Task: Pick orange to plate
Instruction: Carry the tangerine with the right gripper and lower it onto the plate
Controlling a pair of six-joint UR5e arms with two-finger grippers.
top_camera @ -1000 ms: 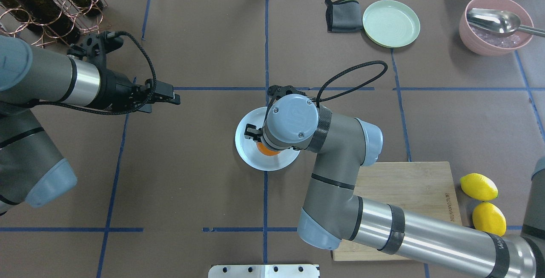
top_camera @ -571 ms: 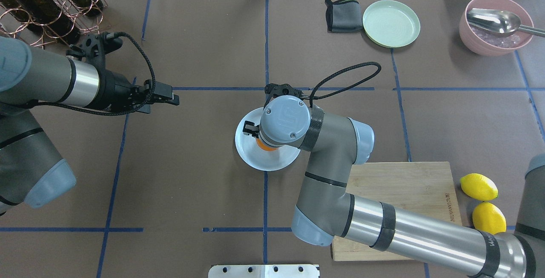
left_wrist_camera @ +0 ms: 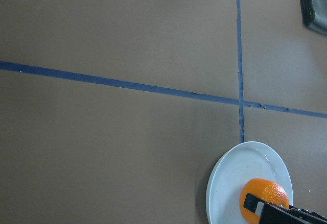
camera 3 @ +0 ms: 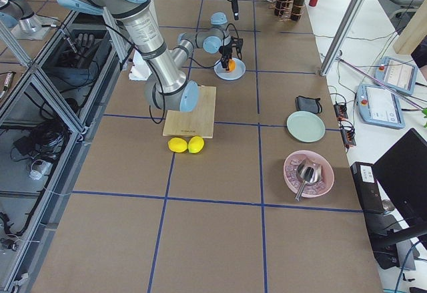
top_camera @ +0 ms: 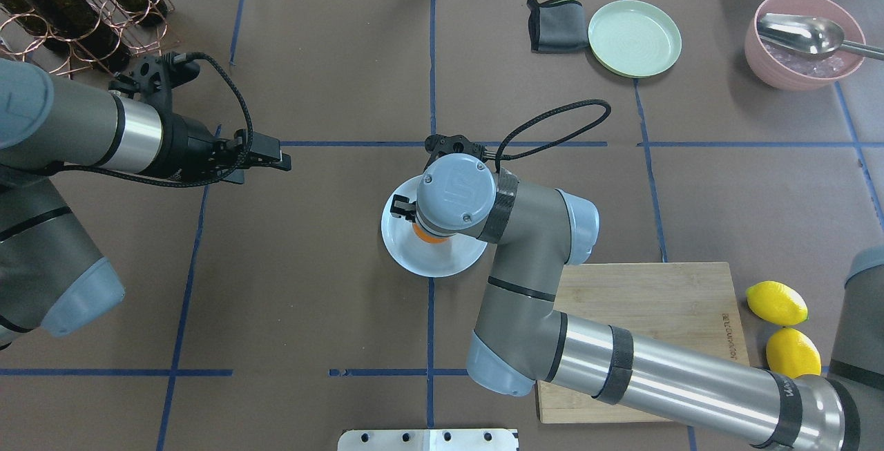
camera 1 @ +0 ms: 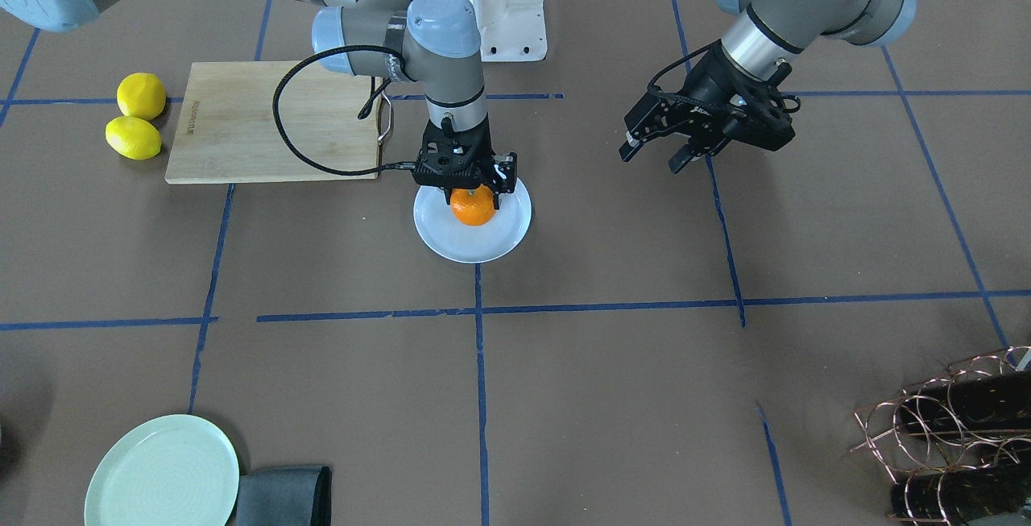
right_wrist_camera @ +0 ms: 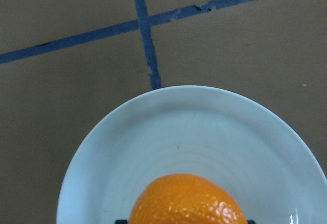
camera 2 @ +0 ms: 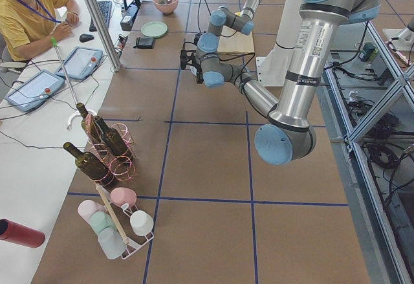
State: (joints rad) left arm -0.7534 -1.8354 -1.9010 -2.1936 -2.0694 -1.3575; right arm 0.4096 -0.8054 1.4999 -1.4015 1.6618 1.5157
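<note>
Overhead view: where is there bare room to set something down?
Bare: the table strip between the wine rack and the grey cloth, and the stretch between the left pincer and the plate. Crowded: the centre, where the right pincer straddles the orange at the plate, and the right end with cutting board, lemons and pink bowl.

Overhead, front cameras (opposed) share the plate (top_camera: 428, 264)

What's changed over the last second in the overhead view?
The right gripper, shut on the orange, carried it a little away from the robot, still over the plate. Nothing was let go. The plate and the open left gripper stayed where they were.
</note>
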